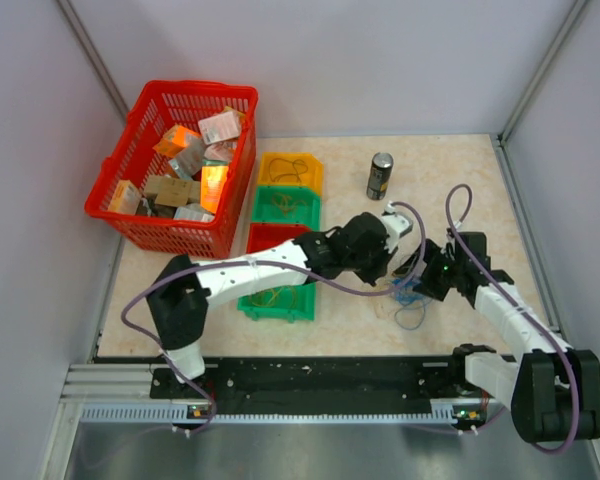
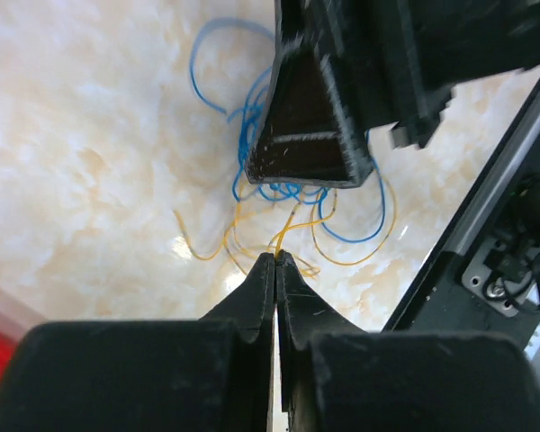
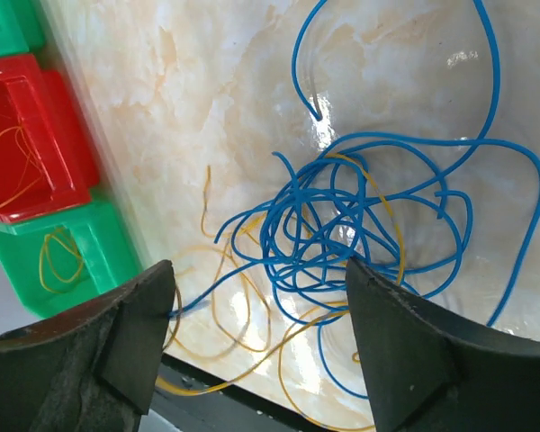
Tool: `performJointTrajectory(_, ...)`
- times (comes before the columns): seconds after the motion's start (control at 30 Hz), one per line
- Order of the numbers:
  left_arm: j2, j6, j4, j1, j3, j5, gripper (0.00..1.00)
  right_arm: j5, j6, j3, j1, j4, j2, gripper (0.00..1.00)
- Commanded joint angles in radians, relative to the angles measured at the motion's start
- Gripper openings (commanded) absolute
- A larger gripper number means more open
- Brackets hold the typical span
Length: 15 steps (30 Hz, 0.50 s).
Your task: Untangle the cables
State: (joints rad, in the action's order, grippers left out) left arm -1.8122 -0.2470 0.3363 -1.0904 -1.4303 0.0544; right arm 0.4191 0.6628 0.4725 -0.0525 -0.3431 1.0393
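Observation:
The cables (image 1: 411, 303) lie as a small tangle on the marble table, between my two grippers. In the right wrist view a knot of blue cable (image 3: 360, 225) overlaps looser orange cable loops (image 3: 243, 310). My left gripper (image 2: 277, 257) is shut, and a strand of orange cable (image 2: 292, 225) comes out of its tips. The blue cable (image 2: 243, 117) lies beyond it, partly hidden by a right gripper finger (image 2: 310, 135). My right gripper (image 3: 261, 306) stands open, low over the tangle, its fingers (image 3: 139, 333) either side of the blue knot. From above, the left gripper (image 1: 396, 280) and right gripper (image 1: 423, 280) nearly touch.
A red basket (image 1: 140, 215) of cartons stands at the back left. Beside it runs a row of small bins: yellow (image 1: 290, 170), green (image 1: 285, 205), red (image 1: 270, 238) and green (image 1: 280, 305), some holding orange wire. A can (image 1: 380, 176) stands behind the grippers.

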Motion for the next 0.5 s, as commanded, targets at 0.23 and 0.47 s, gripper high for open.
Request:
performJointTrajectory(0.23, 0.197, 0.064, 0.043, 0.009, -0.064, -0.240, 0.00, -0.094, -0.097, 0.055, -0.004, -0.054, -0.203, 0.94)
performJointTrajectory(0.47, 0.364, 0.089, -0.012, 0.007, -0.085, -0.167, 0.00, -0.114, -0.095, 0.051, -0.006, -0.073, -0.079, 0.94)
